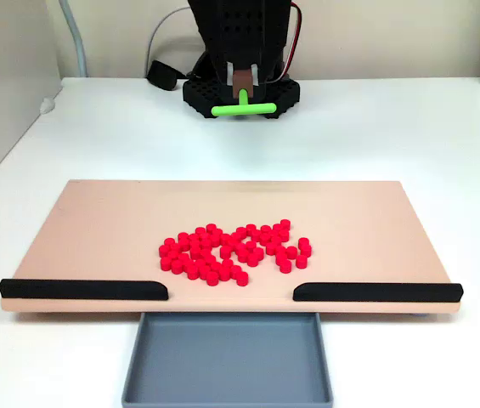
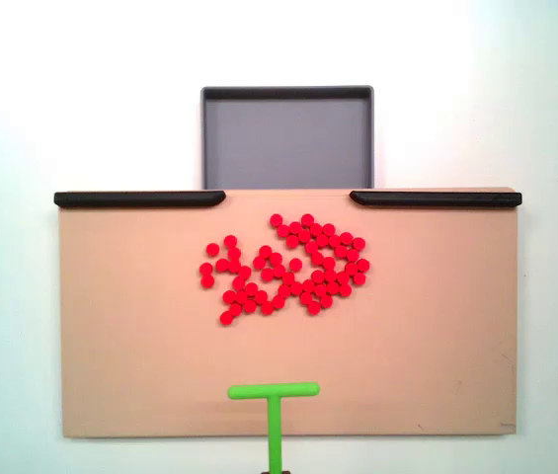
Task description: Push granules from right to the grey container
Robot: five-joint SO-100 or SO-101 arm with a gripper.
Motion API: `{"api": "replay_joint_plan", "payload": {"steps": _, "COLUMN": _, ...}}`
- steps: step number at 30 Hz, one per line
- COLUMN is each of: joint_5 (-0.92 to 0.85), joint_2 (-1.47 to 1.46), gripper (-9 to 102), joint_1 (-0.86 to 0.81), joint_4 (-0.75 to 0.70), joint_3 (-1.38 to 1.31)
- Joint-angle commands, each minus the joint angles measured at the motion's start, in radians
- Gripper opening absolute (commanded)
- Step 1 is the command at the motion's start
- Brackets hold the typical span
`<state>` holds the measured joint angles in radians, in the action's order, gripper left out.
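So the granules [image 2: 286,262] sit mid-board on the tan board [image 2: 140,375], right in line with the gap between the black strips [image 1: 82,289], and the grey container [image 1: 227,357] waits just past that gap. The jaws [image 1: 243,85] are clamped on the green T-stick [image 1: 244,108], arm tucked back by its base, well clear of the pile.

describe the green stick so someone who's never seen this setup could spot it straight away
Start from the tan board on the white table. In the fixed view from above, the green T-shaped stick reaches over the board's edge opposite the grey container; the gripper holds its stem. Nothing else is green: the granules are red, the strips black.
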<state>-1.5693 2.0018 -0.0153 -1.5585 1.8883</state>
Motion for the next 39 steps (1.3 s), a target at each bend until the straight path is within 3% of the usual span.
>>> {"api": "replay_joint_plan", "payload": {"steps": 1, "joint_5": 0.011, "joint_2": -0.003, "gripper": 0, "joint_1": -0.012, "joint_4": 0.0, "joint_3": -0.005}}
{"api": "replay_joint_plan", "payload": {"steps": 39, "joint_5": -0.081, "joint_2": -0.038, "gripper": 0, "joint_1": -0.043, "joint_4": 0.0, "joint_3": -0.005}}
